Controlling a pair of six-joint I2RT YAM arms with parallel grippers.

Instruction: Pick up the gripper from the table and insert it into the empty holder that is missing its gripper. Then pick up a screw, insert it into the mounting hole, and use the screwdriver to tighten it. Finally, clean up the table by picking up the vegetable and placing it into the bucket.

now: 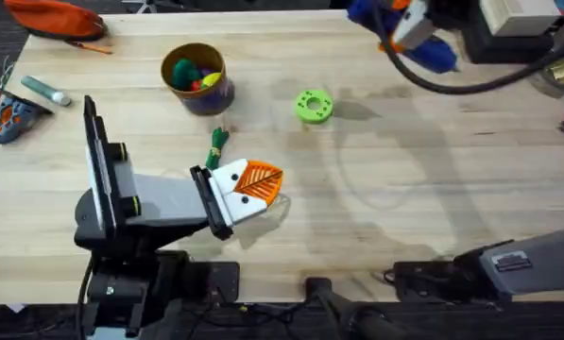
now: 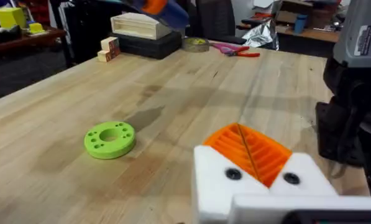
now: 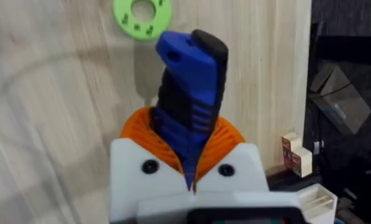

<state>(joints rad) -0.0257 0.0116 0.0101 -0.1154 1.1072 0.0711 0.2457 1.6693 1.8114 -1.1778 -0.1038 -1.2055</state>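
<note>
My left gripper (image 1: 259,179) lies low over the table's middle, shut with nothing held. Its two orange ribbed pads (image 2: 250,148) meet on white mounts, each with a dark screw spot. The vegetable (image 1: 217,144), dark green with a tan end, lies just beyond it. Farther back stands the bucket (image 1: 196,77) with toys inside. My right gripper (image 1: 409,26) hangs high at the back right, shut on the blue screwdriver (image 3: 191,68), above the table beside the green disc (image 3: 141,14). The loose gripper, an empty holder and the screw are out of view.
The lime-green disc (image 1: 314,106) lies right of the bucket. A grey-green marker (image 1: 45,90) and an orange pouch (image 1: 55,17) sit at the far left. Boxes and cables (image 1: 508,28) crowd the back right corner. The right arm's base (image 2: 353,93) stands at the table's near right edge.
</note>
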